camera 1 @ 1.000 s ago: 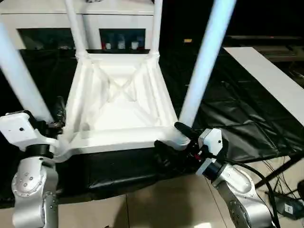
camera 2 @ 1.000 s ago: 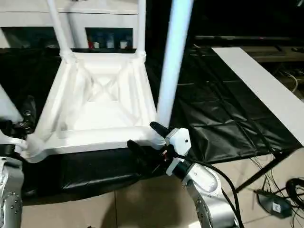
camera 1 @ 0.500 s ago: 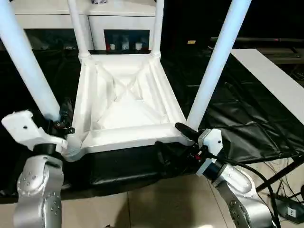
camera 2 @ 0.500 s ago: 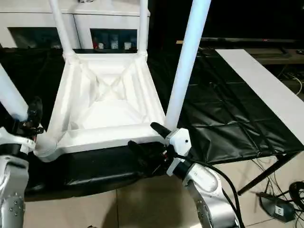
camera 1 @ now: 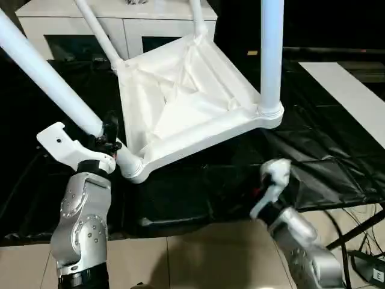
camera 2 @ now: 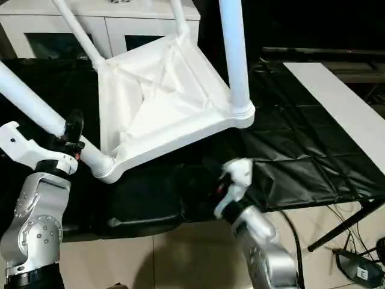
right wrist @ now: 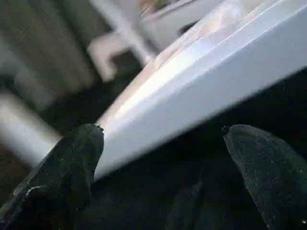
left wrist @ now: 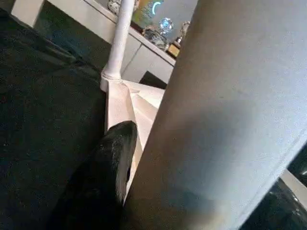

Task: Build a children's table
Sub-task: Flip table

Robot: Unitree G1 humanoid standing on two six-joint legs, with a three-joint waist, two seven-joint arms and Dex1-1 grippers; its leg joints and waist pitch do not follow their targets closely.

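Children's table [camera 1: 186, 102] is upside down and tilted, ribbed underside facing me, all four legs socketed in and sticking up. Hollow white plastic, so I judge it light but bulky and top-heavy with the legs up; stiff enough, though the smooth tapered legs look slippery and could twist in the sockets under load.

My left fingers [camera 1: 108, 137] are partly closed around the near-left leg [camera 1: 48, 78] just above its corner socket; in the left wrist view one black finger [left wrist: 108, 163] lies against the leg [left wrist: 225, 110], which passes between the pair. That looks like the right place to hold it, low on the leg next to the socket, where leverage is least.

My right fingers [right wrist: 158, 167] stand wide open and hold nothing; the tabletop rim [right wrist: 201, 91] crosses just beyond the tips, not touching. I'd take the rim edge there, near the corner.

It sits over black sheeting [camera 1: 313, 150] on the table, white cabinet [camera 1: 90, 18] behind.
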